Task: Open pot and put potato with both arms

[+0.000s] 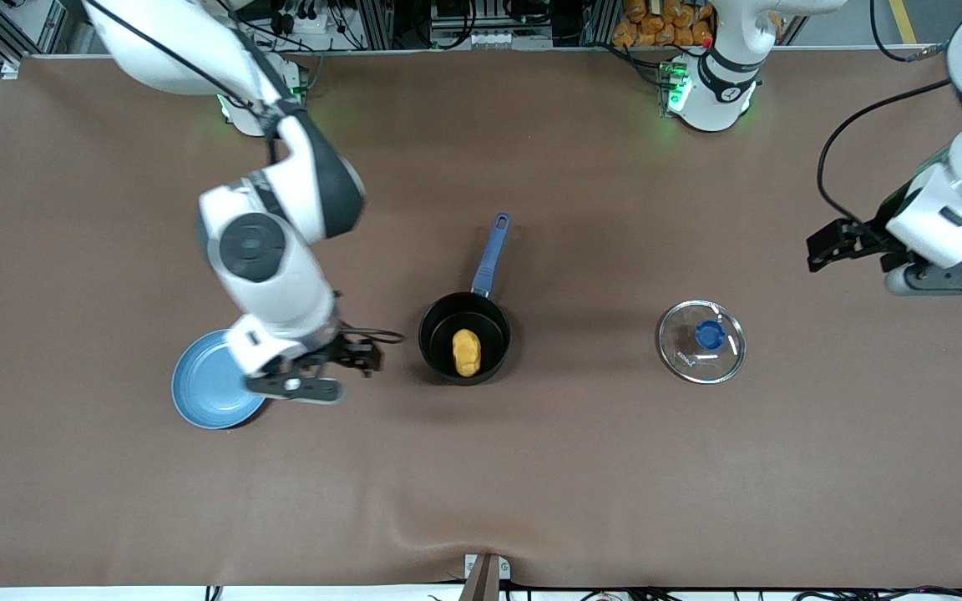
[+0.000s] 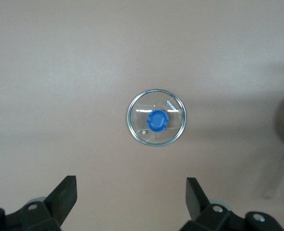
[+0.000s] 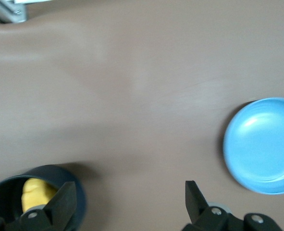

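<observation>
A brown table seen from above. The pot (image 1: pixel 464 337) sits open near the table's middle, its blue handle pointing toward the robots' bases. The potato (image 1: pixel 466 351) lies inside it. The lid (image 1: pixel 701 341) rests flat on the table, knob up, well apart from the pot, toward the left arm's end.

The right gripper (image 1: pixel 357 357) hangs empty with its fingers spread, over bare table between the pot and a blue plate (image 1: pixel 212 386). In the right wrist view the pot (image 3: pixel 36 198) with the potato (image 3: pixel 38 194) shows just past one fingertip, and the plate (image 3: pixel 262 145) lies off the other way.

The left gripper (image 1: pixel 832 249) hangs empty with fingers wide apart, up over the left arm's end of the table. In the left wrist view the lid (image 2: pixel 156 117) lies on the table ahead of the fingers, well clear of them.

The task looks still under way, and the right arm is still moving near the plate. The main risk is the right gripper: it is well above the pot's rim and off to its side, but a low sideways sweep toward the pot could nudge or tip it and spill the potato. A low sweep the other way could clip the plate.
</observation>
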Robot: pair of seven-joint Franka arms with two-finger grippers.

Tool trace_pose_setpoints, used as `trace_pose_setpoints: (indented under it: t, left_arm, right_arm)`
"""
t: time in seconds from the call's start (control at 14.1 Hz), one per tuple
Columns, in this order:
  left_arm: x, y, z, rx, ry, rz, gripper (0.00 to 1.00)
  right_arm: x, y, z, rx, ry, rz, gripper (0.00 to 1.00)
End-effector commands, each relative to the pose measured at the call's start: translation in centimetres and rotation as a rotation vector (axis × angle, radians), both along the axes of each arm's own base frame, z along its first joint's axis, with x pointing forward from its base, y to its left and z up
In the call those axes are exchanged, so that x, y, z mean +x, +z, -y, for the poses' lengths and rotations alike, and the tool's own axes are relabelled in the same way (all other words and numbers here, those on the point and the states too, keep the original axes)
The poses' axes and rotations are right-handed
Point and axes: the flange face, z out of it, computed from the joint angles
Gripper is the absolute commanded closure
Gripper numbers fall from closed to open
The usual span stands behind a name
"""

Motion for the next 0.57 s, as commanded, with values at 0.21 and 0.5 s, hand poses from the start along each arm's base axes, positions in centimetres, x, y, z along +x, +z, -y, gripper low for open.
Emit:
trace_pose_setpoints:
  t: [0.21, 0.5]
  left_arm:
    - [-2.3, 3.4, -3.9, -0.053, 0.071, 0.01, 0.0]
    - [-2.8, 3.1, -5.7, -0.057, 0.049, 0.012, 0.0]
  right_arm:
    - [0.4, 6.6, 15.1, 0.033, 0.061, -0.087, 0.0]
    - [-1.0, 9.9, 23.7, 0.031, 0.093, -0.109, 0.0]
